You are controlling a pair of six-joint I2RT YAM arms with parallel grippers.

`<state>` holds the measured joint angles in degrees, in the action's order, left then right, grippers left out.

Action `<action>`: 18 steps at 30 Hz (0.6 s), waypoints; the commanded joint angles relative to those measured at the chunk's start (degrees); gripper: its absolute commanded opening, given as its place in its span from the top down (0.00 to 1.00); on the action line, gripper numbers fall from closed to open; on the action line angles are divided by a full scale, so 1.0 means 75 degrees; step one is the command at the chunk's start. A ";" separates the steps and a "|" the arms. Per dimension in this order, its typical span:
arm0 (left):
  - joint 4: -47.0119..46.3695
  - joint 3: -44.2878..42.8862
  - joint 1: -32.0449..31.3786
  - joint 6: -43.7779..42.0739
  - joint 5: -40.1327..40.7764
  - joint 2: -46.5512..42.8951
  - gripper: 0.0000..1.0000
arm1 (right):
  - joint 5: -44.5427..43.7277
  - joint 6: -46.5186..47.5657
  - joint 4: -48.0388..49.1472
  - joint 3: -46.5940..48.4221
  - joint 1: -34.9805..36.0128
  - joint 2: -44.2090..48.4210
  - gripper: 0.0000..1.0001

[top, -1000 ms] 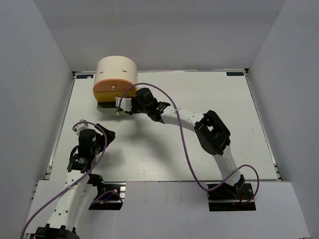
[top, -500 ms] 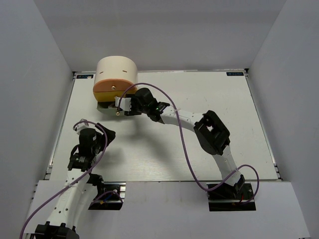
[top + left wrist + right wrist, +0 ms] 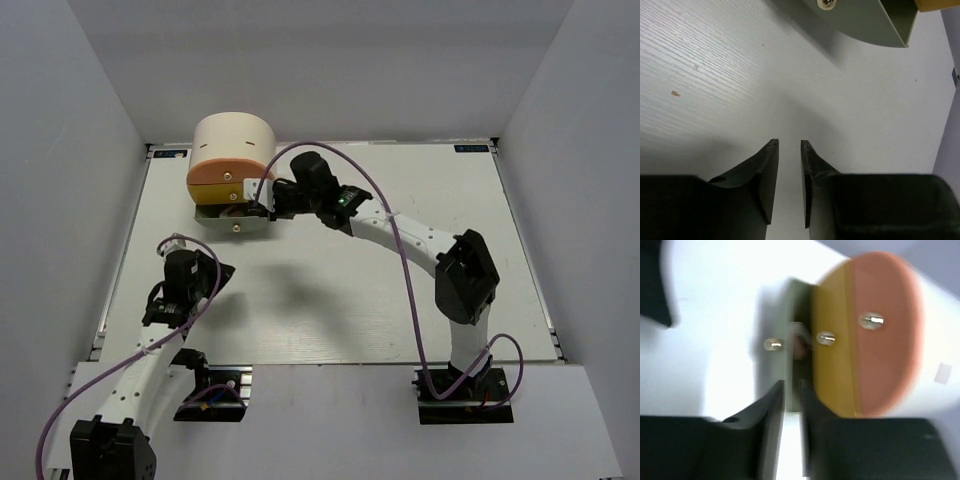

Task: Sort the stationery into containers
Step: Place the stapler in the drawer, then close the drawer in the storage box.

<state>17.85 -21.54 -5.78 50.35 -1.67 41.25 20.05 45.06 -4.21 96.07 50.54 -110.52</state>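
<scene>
We think the next bit is the tricky one. The right end effector (image 3: 791, 385) is in the air above the grey-green drawer (image 3: 790, 305). That is the bottom drawer, and it is pulled out. The fingers are close together, with nothing between them. The wrist picture is blurry, but they are clear of the drawer's front wall.

If a later hold is weak, the fingers could slip off and the drawer would be left out. If the arm pushes too hard or a bit crooked, the drawer could jam. The whole cream drawer unit (image 3: 233, 138) could also slide on the tabletop (image 3: 400, 290), since we see nothing that holds it down. There is a small pinkish smudge inside the drawer, and we cannot tell what it is. If it is a piece sticking up, it could get caught when the drawer goes in.

The left end effector (image 3: 789, 143) hangs low over the tabletop, some way in front of the drawer. Its fingers are narrow, with nothing between them.

The unit stands at the far left of the tabletop. It is round, cream and smooth. The orange drawer (image 3: 885, 335) and the yellow drawer (image 3: 832, 365) look pushed in. Each drawer has a small shiny knob (image 3: 772, 344). We find no pens or sticks in any view.
</scene>
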 commanded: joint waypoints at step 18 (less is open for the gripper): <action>0.2248 -0.0666 0.0021 0.0201 0.1406 -0.1680 0.23 | -0.0442 0.0368 0.0007 0.1898 0.0304 -0.2865 1.00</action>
<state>31.48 -23.53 -5.78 51.77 5.67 29.28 23.88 49.54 -12.56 107.70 52.27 -131.74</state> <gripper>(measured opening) 0.769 0.008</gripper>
